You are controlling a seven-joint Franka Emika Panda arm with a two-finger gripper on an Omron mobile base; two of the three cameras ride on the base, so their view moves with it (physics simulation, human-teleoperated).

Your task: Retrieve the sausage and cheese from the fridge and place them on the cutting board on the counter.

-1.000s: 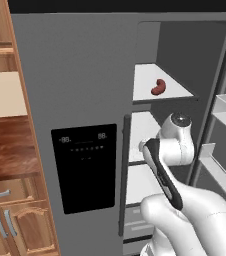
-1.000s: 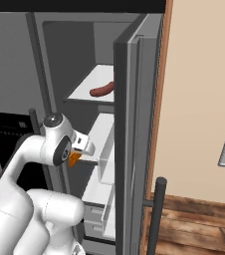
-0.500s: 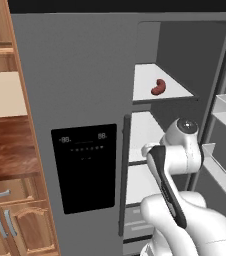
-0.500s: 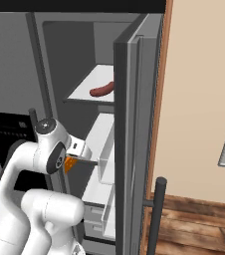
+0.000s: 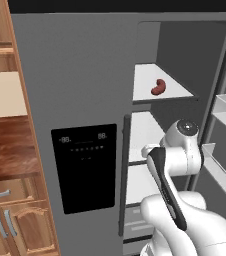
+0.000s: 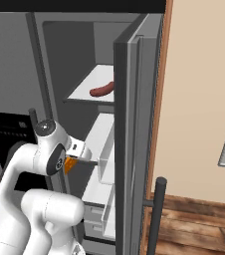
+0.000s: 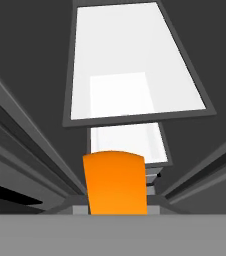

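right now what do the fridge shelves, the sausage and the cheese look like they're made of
Fridge shelves: smooth white, plastic-like panels, flat and evenly bright.
Sausage: glossy dark red-brown link, like cured meat; it's a render, so uncertain.
Cheese: matte, uniform orange block with no rind or holes visible, held in the hand.

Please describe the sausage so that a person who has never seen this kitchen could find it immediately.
Start at the tall grey fridge, whose right door stands open. Inside, look at the upper white shelf: the sausage lies there alone, a small curved dark red-brown link. The other small food, the orange cheese, is lower down, at the gripper.
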